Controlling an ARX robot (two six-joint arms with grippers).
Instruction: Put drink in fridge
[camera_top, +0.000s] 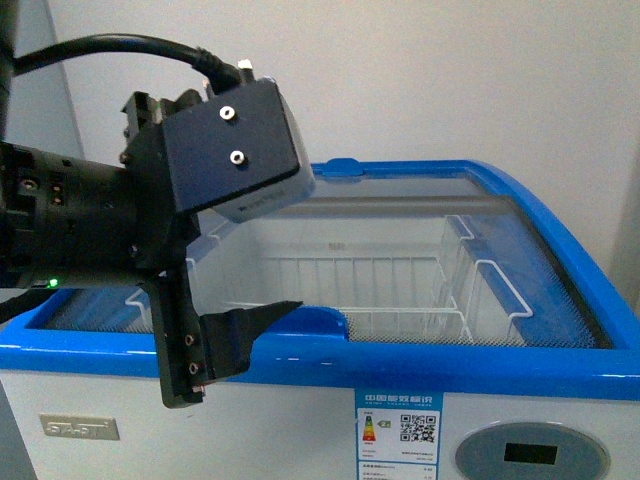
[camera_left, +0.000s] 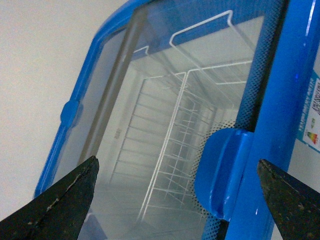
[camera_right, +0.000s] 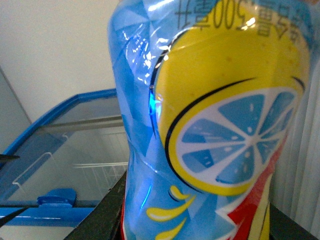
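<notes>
Left gripper (camera_left: 176, 162) is hanging with its jaws wide apart at the fridge's (camera_top: 560, 215) front rim, facing the blue lid handle (camera_left: 222, 175). Right gripper (camera_right: 195, 222) is clamping the drink (camera_right: 215, 125), holding it outside the fridge, which is showing beyond it.

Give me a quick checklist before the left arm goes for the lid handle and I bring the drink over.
1. Drink held in right gripper: ok, it sits between the dark fingers.
2. Left gripper open: ok, spread wide.
3. Blue lid handle lined up between the left fingertips: ok, though nearer one of them.
4. Fridge glass lid open enough for the bottle: not yet; it is still shut.
5. Wire baskets free to take the bottle: ok, nothing seen in them.
</notes>
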